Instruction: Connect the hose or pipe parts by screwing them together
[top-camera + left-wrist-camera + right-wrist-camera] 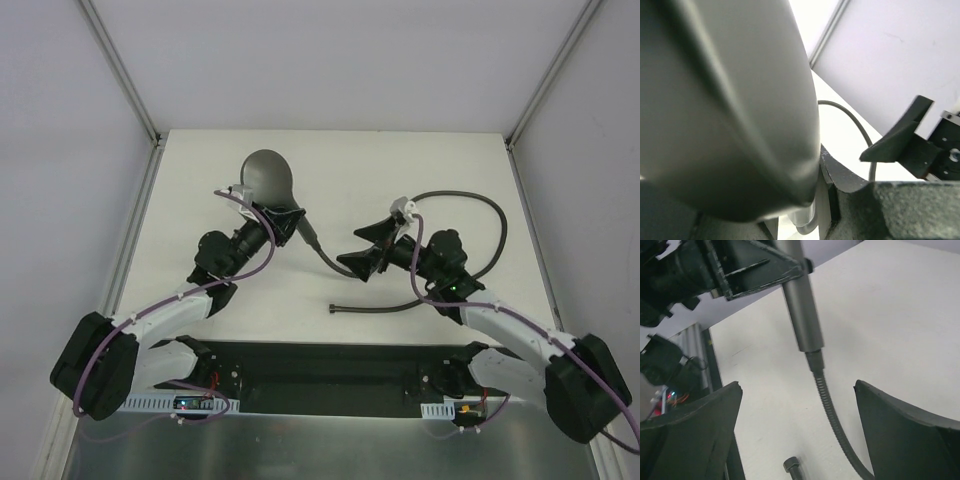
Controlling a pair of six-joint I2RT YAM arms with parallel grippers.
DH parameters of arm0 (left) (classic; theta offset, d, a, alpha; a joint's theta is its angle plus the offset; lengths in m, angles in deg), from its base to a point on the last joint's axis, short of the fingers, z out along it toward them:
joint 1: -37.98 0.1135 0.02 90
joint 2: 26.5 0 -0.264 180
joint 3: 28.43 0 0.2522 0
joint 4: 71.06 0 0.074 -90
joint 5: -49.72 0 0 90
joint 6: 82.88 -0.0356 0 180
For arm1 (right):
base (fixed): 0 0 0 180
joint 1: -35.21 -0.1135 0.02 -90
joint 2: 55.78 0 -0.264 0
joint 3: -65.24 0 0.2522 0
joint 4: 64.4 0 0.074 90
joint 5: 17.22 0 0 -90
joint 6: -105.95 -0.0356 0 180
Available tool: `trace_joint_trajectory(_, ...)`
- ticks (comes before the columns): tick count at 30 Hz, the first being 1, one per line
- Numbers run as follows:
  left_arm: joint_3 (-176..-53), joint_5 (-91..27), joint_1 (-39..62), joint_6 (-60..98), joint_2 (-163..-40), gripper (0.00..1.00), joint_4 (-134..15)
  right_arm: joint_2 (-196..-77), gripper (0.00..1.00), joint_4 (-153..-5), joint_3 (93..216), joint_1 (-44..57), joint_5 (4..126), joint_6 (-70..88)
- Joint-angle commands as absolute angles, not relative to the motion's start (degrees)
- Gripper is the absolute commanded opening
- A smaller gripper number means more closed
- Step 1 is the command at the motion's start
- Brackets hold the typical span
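Nearest, at 6 o'clock, a black base plate [320, 365] carries both arm bases on the near edge of the white table [270, 290]. Just beyond it, the free end fitting [335, 308] of the dark-grey hose [497, 225] lies flat on the table, untouched. From there the hose runs toward 3 o'clock, curls round behind the right arm's wrist and arcs back toward the centre.

At mid-table the right gripper [365, 250] points toward 9 o'clock with its jaws spread wide. The hose passes below the two fingers [910, 435] and touches neither, so nothing is held there.

Just past it, toward 10 o'clock, the left gripper [285, 222] is clenched on the tapered handle of the shower head [268, 178]. The handle's tip pokes out toward the right gripper. In the right wrist view the hose's other end fitting sits against that tip, in line with it. Whether the threads are engaged I cannot tell.

The round head lies beyond the left gripper, toward 11 o'clock. In the left wrist view it fills most of the frame and hides the grip itself.

Farthest off, pale walls [330, 60] close in the table at 9, 12 and 3 o'clock.
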State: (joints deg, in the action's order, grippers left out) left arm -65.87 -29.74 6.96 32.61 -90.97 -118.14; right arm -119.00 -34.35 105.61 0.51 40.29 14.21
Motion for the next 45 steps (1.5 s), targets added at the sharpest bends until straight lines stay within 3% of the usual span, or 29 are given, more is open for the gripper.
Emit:
trace_joint_trajectory(1,-71.6,-36.1,7.4,33.4,-86.1,0.00,-112.7,-108.3,0.96,-54.8,106.8,-0.3,60.8,16.4)
trace_joint_trajectory(8,-73.7,-41.9,7.5,44.0,-81.5,0.00,-100.5,-100.0,0.96,-79.3,110.4,-2.0,80.0,10.8)
trace_joint_trajectory(11,-75.8,-42.1,7.5,43.8,-79.8,0.00,-93.3,-96.9,0.96,-81.8,109.0,-3.3,85.4,7.4)
trace_joint_trajectory(15,-79.1,-49.1,7.5,44.3,-77.8,0.00,-81.2,-93.2,0.96,-85.7,108.0,-3.2,88.7,1.5)
trace_joint_trajectory(21,-78.4,-50.3,8.8,44.7,-79.1,0.00,-77.0,-90.7,0.96,-88.1,108.5,-3.3,88.0,0.2)
trace_joint_trajectory(34,-70.3,-34.8,20.0,55.6,-89.0,0.00,-92.8,-90.0,0.96,-93.9,112.9,-3.2,86.3,-0.7)
trace_joint_trajectory(45,-69.0,-26.9,23.3,54.8,-103.6,0.03,-105.5,-88.6,0.96,-93.4,113.1,-3.2,84.0,1.9)
